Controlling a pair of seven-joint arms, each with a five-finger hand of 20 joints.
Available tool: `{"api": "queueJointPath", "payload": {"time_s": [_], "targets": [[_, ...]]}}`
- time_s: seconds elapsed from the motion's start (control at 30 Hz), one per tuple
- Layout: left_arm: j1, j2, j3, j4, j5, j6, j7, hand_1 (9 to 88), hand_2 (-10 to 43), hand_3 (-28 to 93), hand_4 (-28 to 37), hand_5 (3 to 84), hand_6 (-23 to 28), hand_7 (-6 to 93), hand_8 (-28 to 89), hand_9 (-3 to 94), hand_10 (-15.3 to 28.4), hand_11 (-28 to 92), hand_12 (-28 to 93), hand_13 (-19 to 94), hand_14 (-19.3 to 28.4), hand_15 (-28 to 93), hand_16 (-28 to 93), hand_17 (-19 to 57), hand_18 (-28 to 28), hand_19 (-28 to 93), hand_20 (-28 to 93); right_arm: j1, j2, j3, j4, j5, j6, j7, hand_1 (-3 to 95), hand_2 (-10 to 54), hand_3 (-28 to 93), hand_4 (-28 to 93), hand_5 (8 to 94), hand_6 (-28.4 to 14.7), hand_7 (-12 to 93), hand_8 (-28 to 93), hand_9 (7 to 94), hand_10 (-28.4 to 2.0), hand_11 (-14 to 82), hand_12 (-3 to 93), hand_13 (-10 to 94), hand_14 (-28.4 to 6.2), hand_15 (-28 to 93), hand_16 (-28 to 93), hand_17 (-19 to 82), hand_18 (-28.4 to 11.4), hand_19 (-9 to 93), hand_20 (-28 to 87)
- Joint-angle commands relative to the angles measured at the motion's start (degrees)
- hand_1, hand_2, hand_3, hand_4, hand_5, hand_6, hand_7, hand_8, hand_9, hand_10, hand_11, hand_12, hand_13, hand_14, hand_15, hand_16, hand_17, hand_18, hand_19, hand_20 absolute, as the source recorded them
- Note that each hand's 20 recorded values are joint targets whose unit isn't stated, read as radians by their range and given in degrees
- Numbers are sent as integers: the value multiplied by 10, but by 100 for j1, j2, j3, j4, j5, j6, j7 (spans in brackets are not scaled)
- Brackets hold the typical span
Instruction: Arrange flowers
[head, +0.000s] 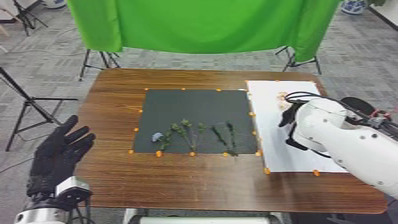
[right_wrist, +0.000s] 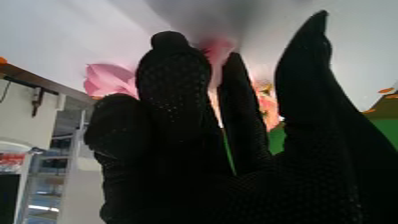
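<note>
My right hand (head: 289, 116) is over the white sheet, its glove largely hidden behind the white arm; beside it a pinkish flower (head: 283, 98) lies on the sheet. In the right wrist view the right hand (right_wrist: 204, 125) has its fingers extended and apart, with a pink flower (right_wrist: 110, 80) and an orange-pink bloom (right_wrist: 267, 106) beyond them. My left hand (head: 62, 150) is raised off the table's left edge, fingers straight. Several green stems (head: 189, 136) and a bluish flower (head: 158, 136) lie along the near part of the dark mat (head: 195, 110).
Orange clips or markers line the edges of the dark mat and the white sheet (head: 289, 162) on the brown table (head: 195, 187). Behind the table hangs a green cloth (head: 204, 25) on stands. Another black stand (head: 34, 100) is at the left.
</note>
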Motion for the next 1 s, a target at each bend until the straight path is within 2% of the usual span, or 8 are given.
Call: {"api": "queueJointPath", "payload": {"time_s": [0.03, 0.17, 0.27, 0.57, 0.7, 0.77, 0.83, 1.0], "targets": [[-20, -152, -21, -7, 121, -98, -133, 304, 74, 657, -209, 371, 98, 111, -83, 330, 195, 291, 100, 219, 260, 564, -132, -83, 237, 485, 68, 6, 81, -517, 126, -431, 375, -59, 519, -55, 708, -243, 627, -50, 234, 28, 727, -155, 190, 159, 814, -58, 655, 136, 625, -105, 932, 154], [-53, -206, -29, 4, 186, -136, -225, 303, 74, 658, -208, 372, 98, 110, -83, 329, 194, 292, 101, 219, 261, 564, -132, -84, 238, 486, 68, 79, 144, -712, 134, -621, 537, -79, 597, -74, 693, -257, 669, -41, 270, 58, 804, -113, 97, 258, 834, -37, 640, 144, 630, -93, 932, 161], [-37, -183, -16, -3, 167, -101, -184, 304, 74, 657, -208, 372, 98, 110, -83, 329, 194, 293, 101, 219, 260, 565, -132, -83, 237, 485, 68, 203, 191, -955, 160, -813, 838, -108, 629, -79, 693, -262, 704, -24, 295, 70, 855, -97, 78, 296, 852, -23, 629, 149, 633, -86, 932, 172], [41, -112, 26, -2, 102, -82, -40, 303, 74, 657, -208, 373, 99, 111, -83, 330, 194, 292, 99, 219, 260, 565, -133, -83, 236, 484, 67, 274, 266, -910, -107, -1039, 1490, -278, 637, -95, 728, -259, 778, -24, 273, 70, 914, -96, 78, 308, 897, -12, 583, 165, 660, -84, 932, 161], [51, -88, 27, -10, 86, -57, -12, 304, 74, 658, -208, 373, 99, 111, -83, 329, 193, 292, 100, 219, 260, 564, -133, -83, 236, 485, 68, 431, 237, -913, -243, -1162, 1581, -390, 633, -95, 738, -257, 790, -26, 261, 77, 922, -97, 74, 310, 907, -11, 574, 172, 666, -85, 932, 160], [59, -16, 47, -14, 22, -37, 57, 304, 74, 658, -208, 374, 99, 110, -83, 329, 193, 292, 100, 219, 260, 564, -133, -83, 236, 485, 68, 446, 212, -844, -315, -1199, 1535, -427, 632, -95, 741, -256, 792, -26, 258, 79, 923, -98, 74, 311, 909, -11, 573, 175, 668, -87, 932, 164], [64, -39, 30, -17, 59, -35, 18, 303, 74, 659, -208, 374, 99, 110, -83, 329, 193, 292, 100, 218, 260, 564, -133, -84, 236, 486, 68, 451, 187, -762, -382, -1149, 1542, -482, 631, -95, 743, -256, 796, -27, 256, 79, 924, -98, 74, 312, 910, -12, 574, 177, 670, -87, 932, 168], [131, -24, -18, -43, 40, -17, 40, 303, 74, 659, -208, 374, 99, 110, -83, 329, 193, 292, 100, 219, 260, 564, -133, -83, 237, 486, 68, 432, 32, -605, -603, -1021, 1443, -656, 627, -95, 749, -252, 800, -27, 251, 85, 930, -97, 75, 314, 912, -13, 574, 183, 673, -89, 932, 183]]}}
